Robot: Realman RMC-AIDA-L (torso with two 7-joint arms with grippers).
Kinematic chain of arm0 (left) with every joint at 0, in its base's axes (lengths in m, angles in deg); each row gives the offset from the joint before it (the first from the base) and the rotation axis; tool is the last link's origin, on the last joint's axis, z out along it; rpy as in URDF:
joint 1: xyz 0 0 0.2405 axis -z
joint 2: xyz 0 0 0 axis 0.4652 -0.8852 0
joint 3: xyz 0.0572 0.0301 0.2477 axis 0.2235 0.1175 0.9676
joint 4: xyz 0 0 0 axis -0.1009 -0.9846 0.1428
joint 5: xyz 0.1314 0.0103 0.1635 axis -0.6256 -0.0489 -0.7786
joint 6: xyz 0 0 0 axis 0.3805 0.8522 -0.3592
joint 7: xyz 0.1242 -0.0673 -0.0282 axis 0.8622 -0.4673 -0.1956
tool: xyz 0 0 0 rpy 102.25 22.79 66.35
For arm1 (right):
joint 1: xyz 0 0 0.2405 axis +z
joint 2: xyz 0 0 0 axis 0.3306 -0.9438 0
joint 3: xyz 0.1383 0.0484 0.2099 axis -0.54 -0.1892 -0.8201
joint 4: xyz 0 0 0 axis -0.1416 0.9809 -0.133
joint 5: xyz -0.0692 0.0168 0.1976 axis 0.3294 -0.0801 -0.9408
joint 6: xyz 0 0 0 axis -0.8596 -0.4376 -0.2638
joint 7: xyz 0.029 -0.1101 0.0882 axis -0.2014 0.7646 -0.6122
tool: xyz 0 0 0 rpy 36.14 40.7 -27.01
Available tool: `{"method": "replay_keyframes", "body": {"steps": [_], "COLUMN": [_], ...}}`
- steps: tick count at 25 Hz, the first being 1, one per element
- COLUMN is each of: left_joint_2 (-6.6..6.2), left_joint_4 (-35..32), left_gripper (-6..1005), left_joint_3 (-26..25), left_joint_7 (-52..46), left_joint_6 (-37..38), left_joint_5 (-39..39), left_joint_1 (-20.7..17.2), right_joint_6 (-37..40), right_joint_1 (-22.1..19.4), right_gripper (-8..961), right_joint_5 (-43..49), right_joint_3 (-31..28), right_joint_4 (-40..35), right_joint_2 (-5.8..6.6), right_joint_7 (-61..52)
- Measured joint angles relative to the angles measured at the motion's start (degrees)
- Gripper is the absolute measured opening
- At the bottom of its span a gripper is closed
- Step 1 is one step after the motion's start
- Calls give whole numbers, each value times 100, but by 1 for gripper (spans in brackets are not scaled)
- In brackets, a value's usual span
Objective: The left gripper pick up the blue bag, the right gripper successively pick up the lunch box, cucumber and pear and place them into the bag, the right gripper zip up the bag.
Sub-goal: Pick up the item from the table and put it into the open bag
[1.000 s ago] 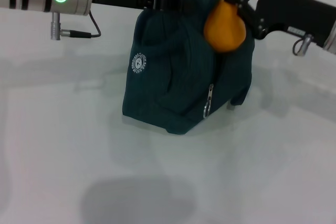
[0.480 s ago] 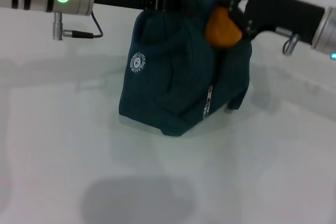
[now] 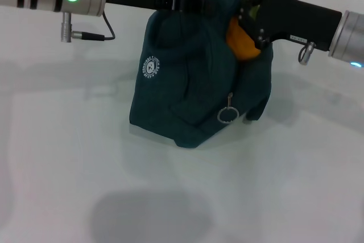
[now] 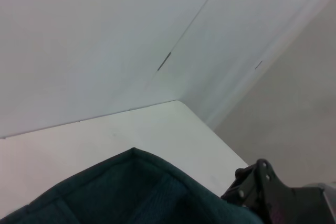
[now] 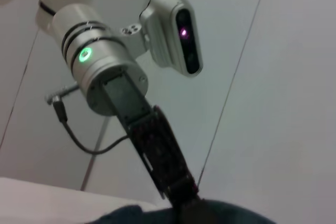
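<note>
Right gripper (image 3: 245,20) jaws around pear (image 3: 242,44)

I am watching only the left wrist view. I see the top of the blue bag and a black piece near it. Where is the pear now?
Observer: In the head view the right gripper holds the pear at the blue bag opening, partly inside.
Operator: Is the left gripper holding the bag?
Observer: Yes, the left gripper grips the bag's top edge; the right wrist view shows its fingers ending at the fabric.
Operator: Is the zipper closed?
Observer: Not yet; the ring pull hangs low on the bag's front.
</note>
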Motion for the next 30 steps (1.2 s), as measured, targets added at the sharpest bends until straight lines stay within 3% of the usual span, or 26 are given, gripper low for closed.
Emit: {"method": "replay_keyframes", "body": {"steps": [15, 24, 30], "left_joint_2": [-58, -158, -229], "left_joint_4": [1, 1, 0], "left_gripper": [52, 52, 52], "left_joint_3": [-25, -36, -45], "left_joint_7": [-143, -225, -225], "left_joint_6": [56, 125, 226], "left_joint_5": [-1, 3, 28], "left_joint_1": [36, -17, -22], "right_joint_6": [-586, -537, -602], "right_joint_1": [-8, -499, -479], "right_gripper": [26, 25, 26], "right_joint_5": [417, 626, 986], "right_joint_3": [537, 545, 509], "right_joint_4": [-55, -1295, -1543], "right_joint_2": [70, 70, 74], "right_joint_7": [-36, -9, -43]}}
